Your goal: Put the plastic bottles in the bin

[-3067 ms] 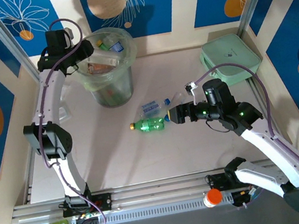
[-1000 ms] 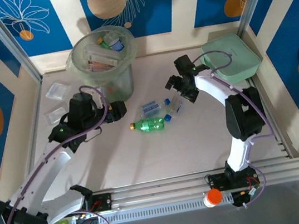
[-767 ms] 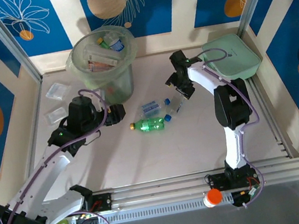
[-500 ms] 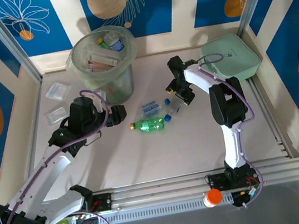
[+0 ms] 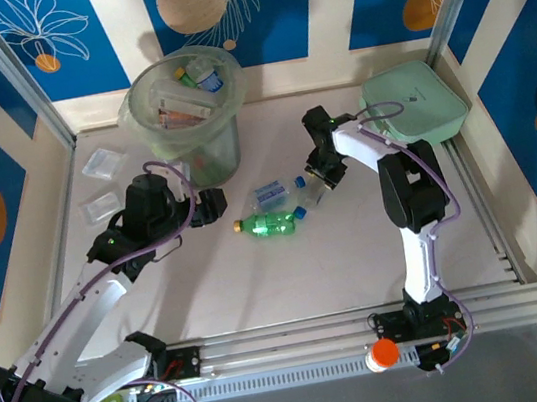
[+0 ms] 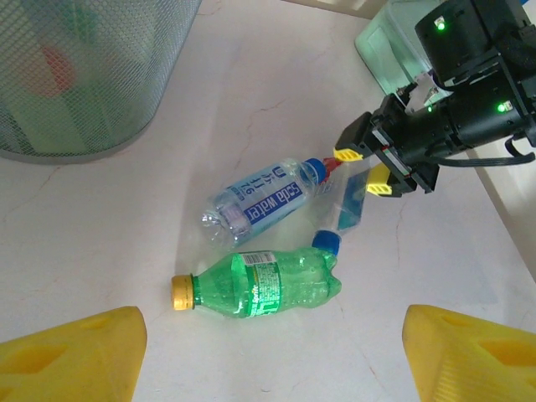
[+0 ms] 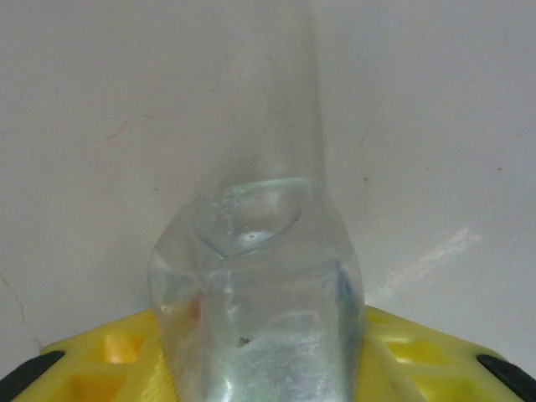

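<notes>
Clear bottle point(image 7: 255, 285) newly between right jaws

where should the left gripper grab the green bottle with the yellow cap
Take the green bottle around its labelled middle, coming straight down from above with the fingers across its width. It lies flat on its side, and another bottle's blue cap crowds its base end, so the middle is the free part.

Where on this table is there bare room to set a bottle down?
Widest bare patch: the table between the green bottle and the near rail. A smaller one lies between the bin and the mint case. Crowded: mid-table, with the labelled bottle and the clear bottle beside the green one.
</notes>
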